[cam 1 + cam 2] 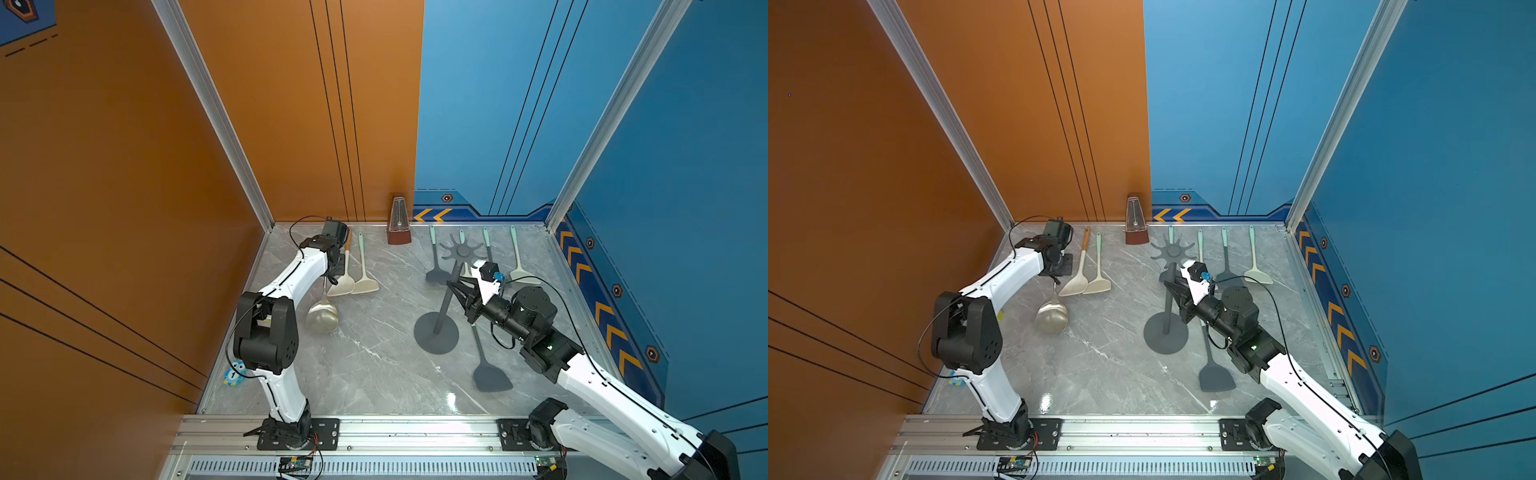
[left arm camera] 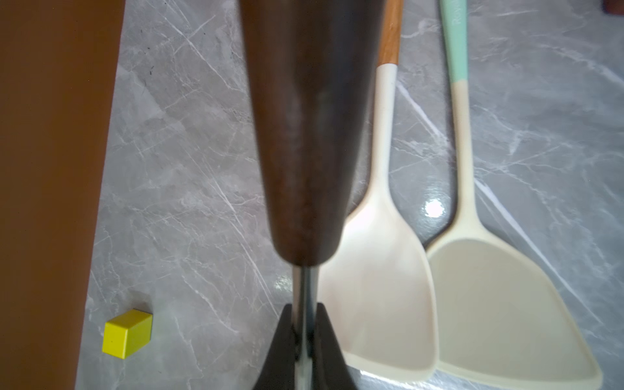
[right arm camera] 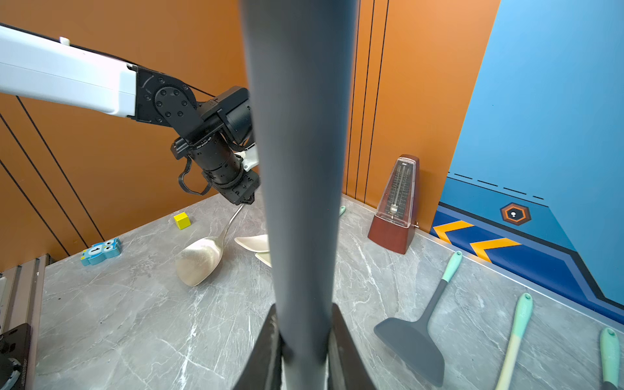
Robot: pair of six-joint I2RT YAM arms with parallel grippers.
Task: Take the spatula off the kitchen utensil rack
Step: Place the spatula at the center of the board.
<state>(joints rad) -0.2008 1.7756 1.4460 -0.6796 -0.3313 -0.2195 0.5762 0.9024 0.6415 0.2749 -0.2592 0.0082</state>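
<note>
Right claw (image 1: 454, 286) grips the single rack (image 1: 436, 337) by its pole; left claw (image 2: 305, 324) grips one metal spatula (image 1: 322, 318).

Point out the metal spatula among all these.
The steel spatula clamped in the left gripper: shiny silver blade, while the others are matte cream or dark grey.

The rack (image 1: 428, 345) I hold looks smooth, matt grey. My spatula (image 1: 322, 318) has a brushed metal blade and a dark, glossy wooden handle. The table (image 1: 374, 365) is polished, marble-like and reflective. The cream turner (image 2: 381, 297) looks like satin plastic.
</note>
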